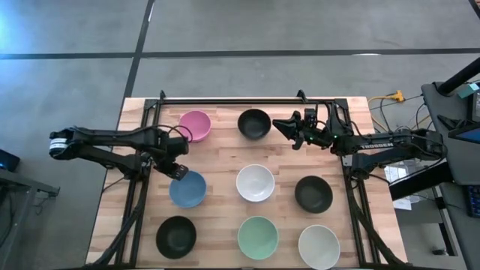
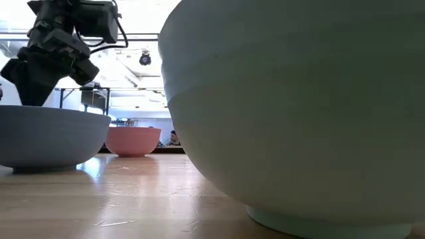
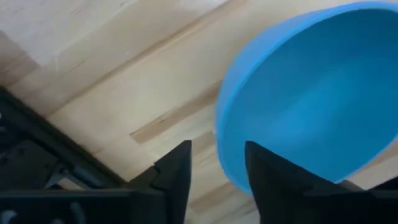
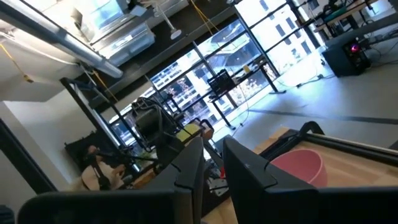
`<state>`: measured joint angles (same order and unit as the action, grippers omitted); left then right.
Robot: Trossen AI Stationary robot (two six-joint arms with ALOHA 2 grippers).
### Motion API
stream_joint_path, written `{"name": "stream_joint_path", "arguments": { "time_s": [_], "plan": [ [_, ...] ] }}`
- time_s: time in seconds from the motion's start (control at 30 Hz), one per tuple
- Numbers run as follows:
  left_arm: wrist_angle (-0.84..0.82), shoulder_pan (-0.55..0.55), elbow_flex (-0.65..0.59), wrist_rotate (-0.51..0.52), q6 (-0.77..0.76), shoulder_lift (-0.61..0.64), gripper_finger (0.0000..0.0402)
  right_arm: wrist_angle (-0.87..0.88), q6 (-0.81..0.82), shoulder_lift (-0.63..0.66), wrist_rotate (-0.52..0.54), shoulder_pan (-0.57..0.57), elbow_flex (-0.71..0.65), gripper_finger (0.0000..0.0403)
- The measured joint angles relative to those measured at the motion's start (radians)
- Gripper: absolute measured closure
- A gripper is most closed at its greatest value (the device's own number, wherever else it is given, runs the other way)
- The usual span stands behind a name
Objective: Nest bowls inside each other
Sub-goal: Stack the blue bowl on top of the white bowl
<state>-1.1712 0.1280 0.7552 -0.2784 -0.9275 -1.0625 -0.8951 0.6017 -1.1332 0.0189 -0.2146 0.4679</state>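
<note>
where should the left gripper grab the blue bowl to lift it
Probably by the rim, from above. The small round smooth blue bowl sits upright and open on the wooden table, so one finger can go inside the wall and one outside. The left gripper hovers open at its rim on the pink bowl side.

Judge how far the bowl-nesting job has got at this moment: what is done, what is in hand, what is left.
Done: nothing; all eight visible bowls sit apart on the table, none nested.
In hand: the left gripper is at the blue bowl, fingers open beside its rim, not yet closed on it.
The right gripper waits beside the black bowl at the far edge.
Left: every nesting, including the pink bowl.
</note>
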Motion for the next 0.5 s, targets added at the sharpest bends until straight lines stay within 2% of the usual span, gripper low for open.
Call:
{"name": "stream_joint_path", "arguments": {
  "time_s": [0.13,0.37,0.5],
  "plan": [
    [0.065,0.0,-0.037,0.001,0.035,0.002,0.025,0.0,-0.001,0.0,0.0,0.0,0.0,0.0346],
    [0.118,0.0,-0.105,0.0,0.078,-0.01,0.0249,0.001,-0.001,0.0,0.0,0.0,0.0,0.0346],
    [0.116,0.0,-0.134,-0.001,0.081,-0.01,0.0271,0.001,-0.001,0.0,0.0,0.0,0.0,0.0346]
  ]
}}
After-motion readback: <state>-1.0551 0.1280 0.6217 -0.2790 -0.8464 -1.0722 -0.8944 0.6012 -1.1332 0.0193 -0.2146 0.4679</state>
